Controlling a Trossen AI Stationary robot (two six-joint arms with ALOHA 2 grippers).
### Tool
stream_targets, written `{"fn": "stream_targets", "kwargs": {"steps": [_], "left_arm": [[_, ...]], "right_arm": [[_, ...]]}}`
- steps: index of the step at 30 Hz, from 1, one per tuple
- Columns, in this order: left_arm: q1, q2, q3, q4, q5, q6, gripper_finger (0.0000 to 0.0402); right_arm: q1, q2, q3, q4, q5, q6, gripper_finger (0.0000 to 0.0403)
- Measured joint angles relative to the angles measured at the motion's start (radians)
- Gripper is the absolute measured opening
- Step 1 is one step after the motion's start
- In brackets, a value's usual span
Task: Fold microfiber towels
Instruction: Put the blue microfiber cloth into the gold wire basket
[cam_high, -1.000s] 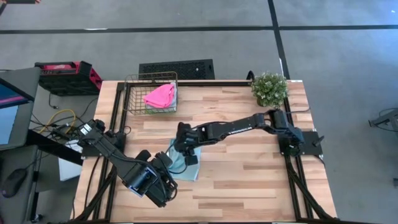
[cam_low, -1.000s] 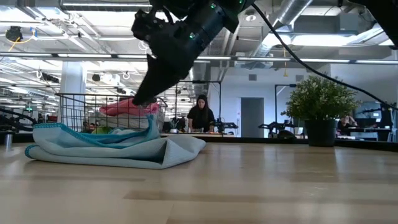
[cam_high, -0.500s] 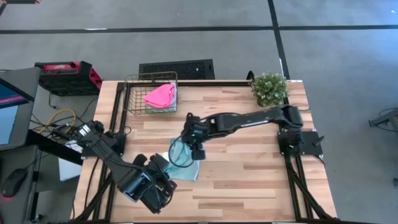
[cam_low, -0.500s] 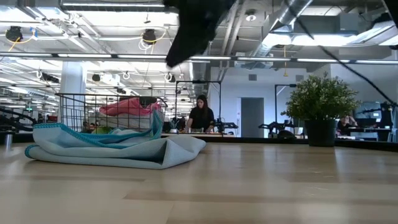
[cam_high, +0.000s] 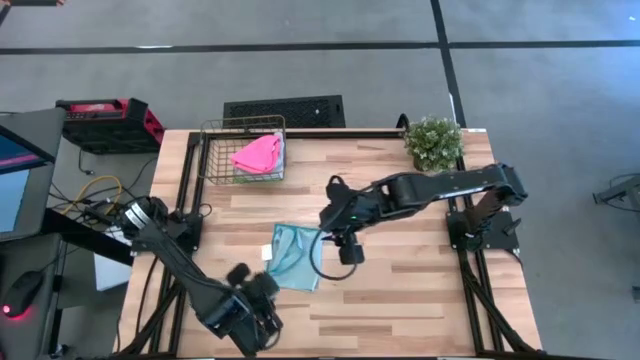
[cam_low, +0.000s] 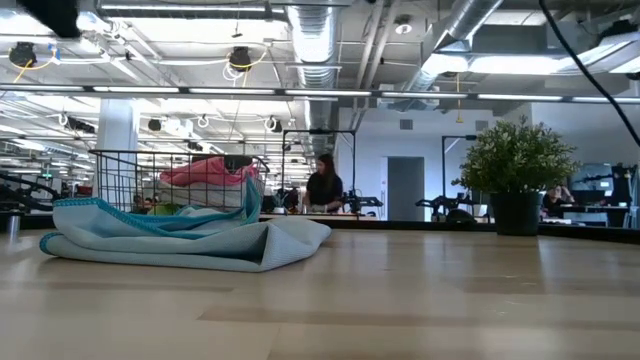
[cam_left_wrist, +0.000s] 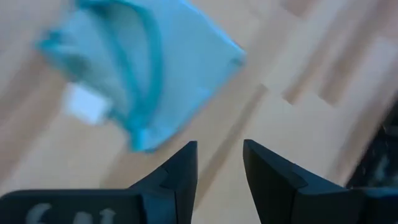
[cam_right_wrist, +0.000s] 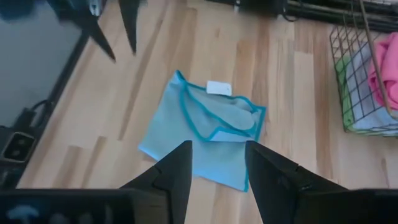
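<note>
A light teal-blue microfiber towel (cam_high: 297, 256) with a small white tag (cam_right_wrist: 218, 88) lies loosely folded on the wooden table (cam_high: 400, 290), one edge standing up in a ridge (cam_low: 245, 200). My right gripper (cam_high: 332, 228) hangs open above the table just right of the towel, and its wrist view shows the towel (cam_right_wrist: 205, 130) ahead of the empty fingers (cam_right_wrist: 177, 167). My left gripper (cam_high: 262, 284) is open near the towel's near-left corner, with the towel (cam_left_wrist: 143, 68) ahead of it. A pink towel (cam_high: 257, 155) and a green one (cam_right_wrist: 346, 87) sit in the wire basket (cam_high: 215, 160).
The wire basket stands at the table's far left, with a small potted plant (cam_high: 433, 143) at the far right corner. Bare wood stretches right of and in front of the teal towel. People (cam_low: 322, 185) are in the room beyond the table.
My right gripper has risen from the teal towel's raised fold and drawn back toward the table's right, leaving the low view. The towel lies as before. My left gripper has sunk lower beside the towel's near-left corner.
</note>
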Motion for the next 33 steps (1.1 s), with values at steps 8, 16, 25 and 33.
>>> {"fn": "stream_targets", "kwargs": {"steps": [8, 16, 25, 33], "left_arm": [[0.030, 0.001, -0.265, 0.198, 0.057, -0.239, 0.0121], [0.120, -0.010, -0.373, 0.175, 0.206, -0.414, 0.0121], [0.278, -0.011, -0.376, 0.263, 0.317, -0.090, 0.0121], [0.355, -0.008, -0.388, 0.283, 0.375, 0.030, 0.0121]], "right_arm": [[0.040, -0.056, 0.000, -0.006, 0.001, 0.041, 0.0171], [0.051, -0.044, 0.000, -0.004, 0.001, 0.053, 0.0169], [0.049, -0.039, 0.000, -0.006, 0.001, 0.079, 0.0167], [0.051, -0.039, 0.000, -0.013, 0.001, 0.080, 0.0166]]}}
